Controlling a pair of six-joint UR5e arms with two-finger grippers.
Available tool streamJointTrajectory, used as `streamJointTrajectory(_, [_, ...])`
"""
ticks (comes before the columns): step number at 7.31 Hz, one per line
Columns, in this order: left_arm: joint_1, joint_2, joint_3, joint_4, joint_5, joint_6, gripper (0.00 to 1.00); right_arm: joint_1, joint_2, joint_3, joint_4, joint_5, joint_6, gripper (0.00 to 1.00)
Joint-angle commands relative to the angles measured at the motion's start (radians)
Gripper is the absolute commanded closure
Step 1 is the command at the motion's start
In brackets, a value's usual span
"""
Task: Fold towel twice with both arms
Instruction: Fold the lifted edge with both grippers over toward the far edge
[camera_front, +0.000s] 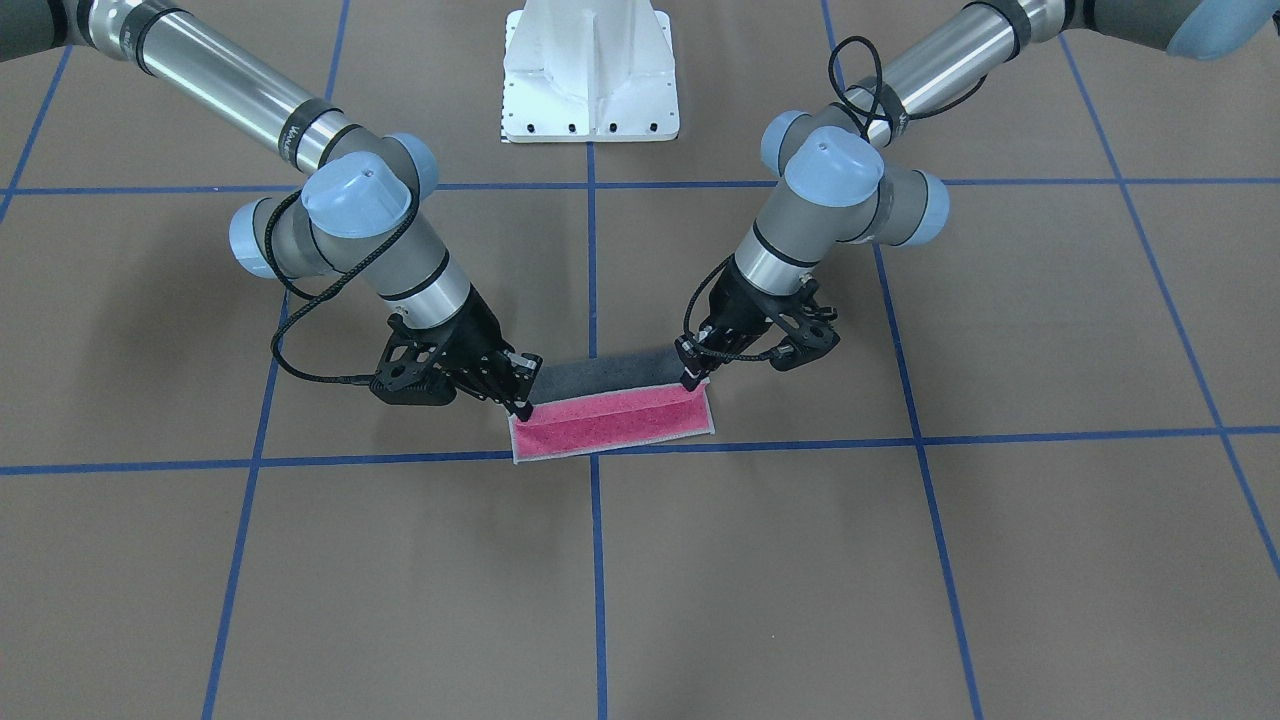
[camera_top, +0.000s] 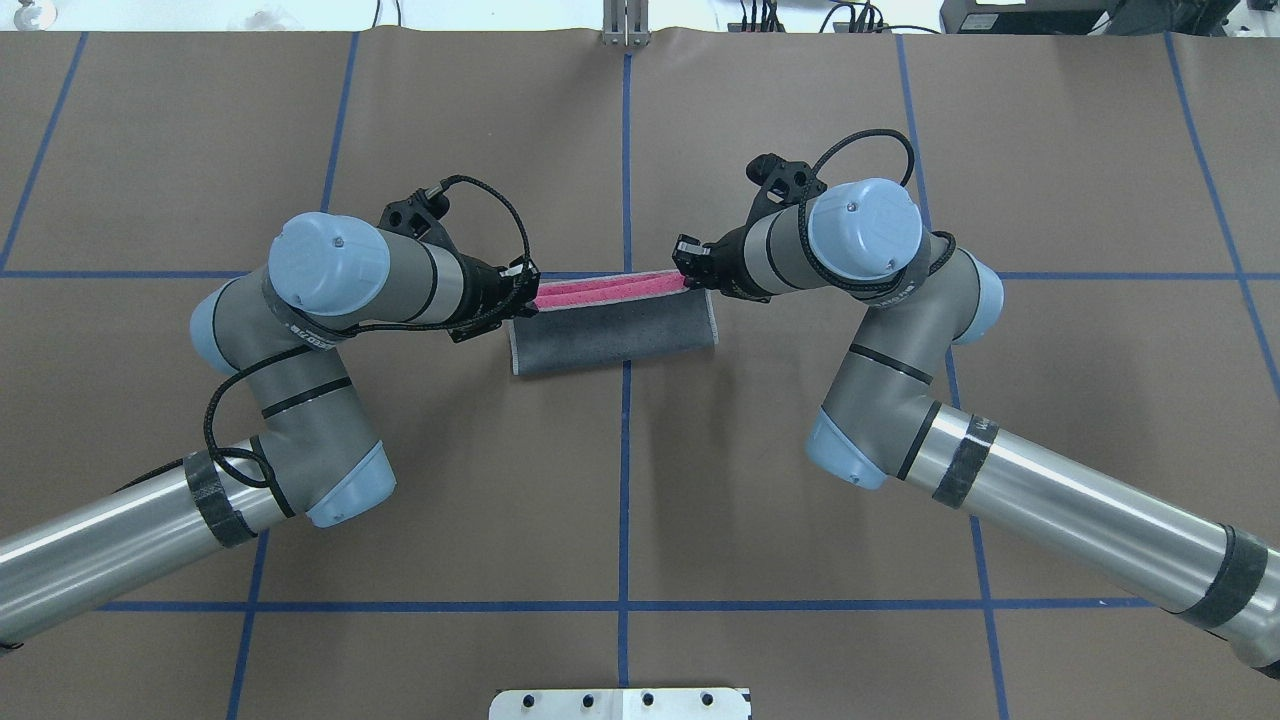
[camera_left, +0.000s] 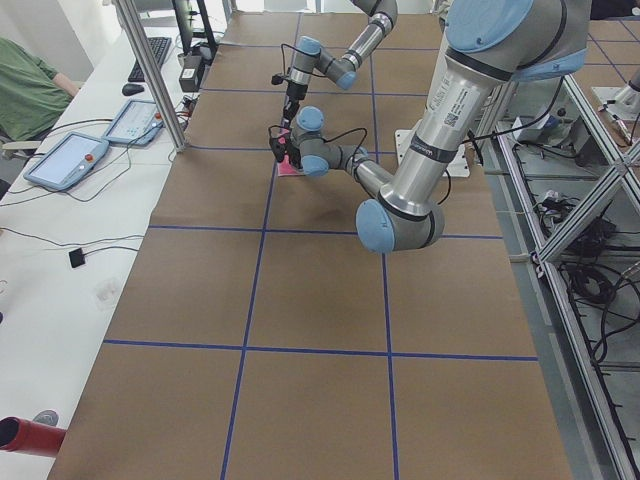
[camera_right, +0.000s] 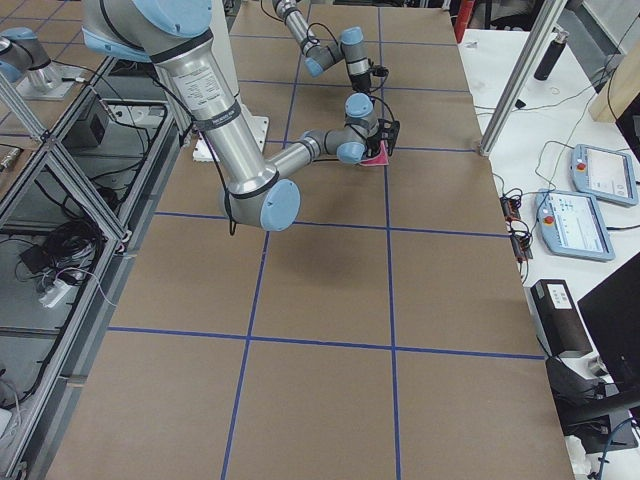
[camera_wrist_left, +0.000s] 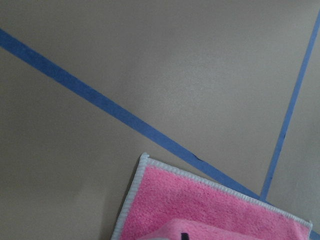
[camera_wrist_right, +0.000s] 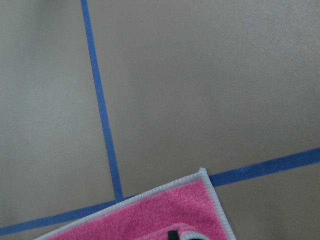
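The towel (camera_front: 610, 420) lies mid-table, partly folded. Its dark grey face (camera_top: 615, 335) curls up on the robot's side, and a pink strip (camera_top: 610, 290) shows along the far edge. My left gripper (camera_top: 525, 292) is shut on the lifted hem at one end; it is the gripper (camera_front: 690, 380) on the right of the front-facing view. My right gripper (camera_top: 688, 272), also seen as the gripper (camera_front: 522, 408) on the left there, is shut on the other end. Each wrist view shows a flat pink corner (camera_wrist_left: 200, 210), (camera_wrist_right: 150, 220) with its pale hem below the held edge.
The white bolted pedestal (camera_front: 590, 70) stands at the robot's side of the table. Blue tape lines (camera_top: 625, 150) grid the brown surface. A side bench carries teach pendants (camera_left: 70, 160), and a person (camera_left: 25, 85) sits by it. A metal post (camera_right: 510, 95) rises at the table edge.
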Motion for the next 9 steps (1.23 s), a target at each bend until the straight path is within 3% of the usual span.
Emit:
streamJointTrajectory(1, [0.001, -0.009, -0.001, 0.0, 0.001, -0.009, 1.0, 0.0, 0.009, -0.001, 0.002, 0.001, 0.0, 1.0])
streamJointTrajectory(2, [0.001, -0.013, 0.0, 0.002, 0.001, -0.014, 1.0, 0.0, 0.009, 0.0, 0.002, 0.003, 0.002, 1.0])
streamJointTrajectory(3, [0.0, -0.013, -0.001, 0.0, 0.001, -0.014, 0.75, 0.0, 0.012, 0.0, 0.003, 0.003, 0.008, 0.48])
streamJointTrajectory(4, [0.001, -0.013, -0.001, 0.0, 0.003, -0.014, 0.25, 0.0, 0.015, 0.0, 0.002, 0.001, 0.027, 0.02])
streamJointTrajectory(5, [0.0, -0.013, -0.001, 0.0, 0.001, -0.014, 0.0, 0.006, 0.015, 0.0, 0.002, 0.003, 0.046, 0.01])
streamJointTrajectory(9, [-0.026, -0.016, -0.003, 0.003, 0.0, -0.011, 0.0, 0.057, 0.015, 0.0, 0.0, 0.07, 0.048, 0.01])
